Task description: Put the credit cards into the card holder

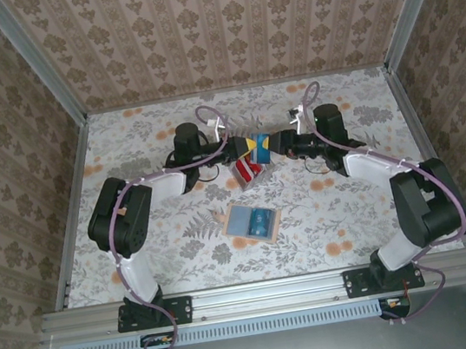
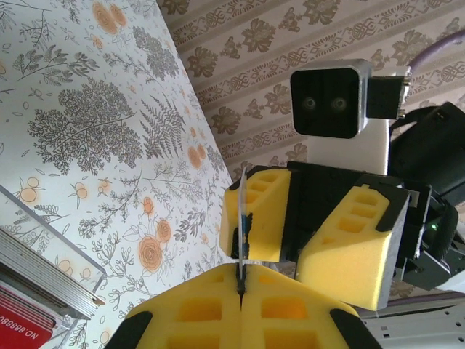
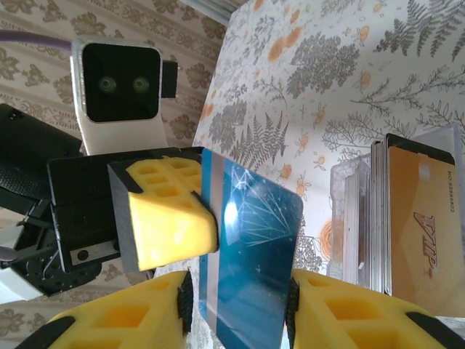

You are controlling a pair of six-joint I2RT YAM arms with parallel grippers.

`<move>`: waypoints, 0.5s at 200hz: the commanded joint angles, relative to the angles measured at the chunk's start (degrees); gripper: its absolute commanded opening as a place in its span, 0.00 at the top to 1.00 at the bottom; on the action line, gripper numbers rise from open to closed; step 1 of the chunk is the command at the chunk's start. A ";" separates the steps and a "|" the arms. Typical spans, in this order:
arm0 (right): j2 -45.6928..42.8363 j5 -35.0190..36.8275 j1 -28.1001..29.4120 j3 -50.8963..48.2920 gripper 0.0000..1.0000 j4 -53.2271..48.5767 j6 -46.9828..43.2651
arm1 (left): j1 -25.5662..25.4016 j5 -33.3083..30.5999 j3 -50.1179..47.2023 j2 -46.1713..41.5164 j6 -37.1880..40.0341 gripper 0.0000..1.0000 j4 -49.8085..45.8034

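A: Backdrop is beige damask wallpaper [image 1: 218,19] on three sides. The table [image 1: 139,136] has a matte floral print, grey ferns and orange blooms. There's a ribbed metal rail [image 1: 260,293] at the near edge.
B: Wallet?
A: The card holder [image 1: 251,222] lies open and flat mid-table, on the near side of where the arms meet. Rectangular, tan rim, bluish-grey inside. Well apart from both grippers.
B: Cards?
A: The credit cards [image 1: 248,172] stand on edge in a clear plastic stand [image 3: 340,196], just beyond the wallet. Thin, glossy, pale edges. There's a red card [image 2: 25,323] with white digits at one end and a gold card [image 3: 421,225] lettered VIP at the other.
B: Anything in the air?
A: One blue card [image 3: 251,240]. Glossy teal, rounded corners, silvery stripe, white burst lines. It's off the table near the stack, between the two grippers.
B: Left gripper?
A: The left gripper [image 2: 241,287] has yellow foam pads with square cut-outs, pressed together on the card. In the left wrist view the card is edge-on, a thin pale line.
B: Right?
A: The right gripper [image 3: 240,305] has the same foam. Jaws are apart with the card in the gap. Can't tell if either pad touches it.
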 commanded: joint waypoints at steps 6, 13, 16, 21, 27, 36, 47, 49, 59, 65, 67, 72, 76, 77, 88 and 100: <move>2.65 -5.74 0.07 3.08 0.59 -4.44 -3.38 | 0.19 2.35 1.44 -1.02 0.54 0.95 -0.16; 2.85 -5.64 0.00 3.01 0.60 -4.39 -3.42 | 0.14 2.37 1.65 -1.14 0.77 0.95 -0.53; 2.90 -5.64 0.06 3.04 0.60 -4.26 -3.42 | 0.11 2.36 1.75 -1.15 0.79 0.95 -0.57; 3.05 -5.77 0.02 2.94 0.61 -3.86 -3.20 | 0.18 2.35 1.79 -1.17 0.82 0.95 -0.74; 3.16 -6.09 0.07 2.87 0.61 -3.40 -2.86 | 0.18 2.49 1.88 -1.15 0.82 0.95 -0.74; 3.42 -6.71 0.08 2.78 0.64 -2.45 -2.25 | 0.10 2.57 1.97 -1.24 0.74 0.95 -0.75; 3.49 -7.38 0.02 2.49 0.72 -1.23 -1.37 | 0.09 2.54 1.93 -1.24 0.78 0.95 -0.89; 3.54 -7.46 0.07 2.51 0.73 -1.08 -1.26 | 0.09 2.64 1.90 -1.24 0.81 0.95 -0.90; 3.31 -7.74 0.06 2.38 0.79 -0.93 -1.14 | 0.09 2.53 1.87 -1.24 1.15 0.95 -1.15; 3.21 -7.84 0.06 2.43 0.82 -1.08 -1.33 | 0.18 2.44 1.83 -1.24 1.38 0.95 -1.41; 3.14 -7.88 0.03 2.38 0.83 -1.15 -1.42 | 0.23 2.33 1.83 -1.24 1.42 0.95 -1.54; 2.96 -7.79 0.05 2.36 0.85 -1.55 -1.69 | 0.33 2.09 1.86 -1.29 1.55 0.94 -2.01; 2.81 -7.63 0.07 2.23 0.86 -1.77 -1.97 | 0.46 1.79 1.86 -1.25 1.61 0.93 -2.58; 2.70 -7.51 0.03 2.24 0.87 -1.81 -2.03 | 0.49 1.80 1.83 -1.25 1.70 0.93 -2.76; 1.75 -5.60 0.08 1.80 0.92 -3.04 -2.73 | 0.92 0.98 1.59 -1.24 1.87 0.88 -3.91; 0.49 -2.87 0.07 1.13 0.95 -4.53 -3.04 | 1.60 0.46 0.89 -1.46 1.88 0.83 -4.14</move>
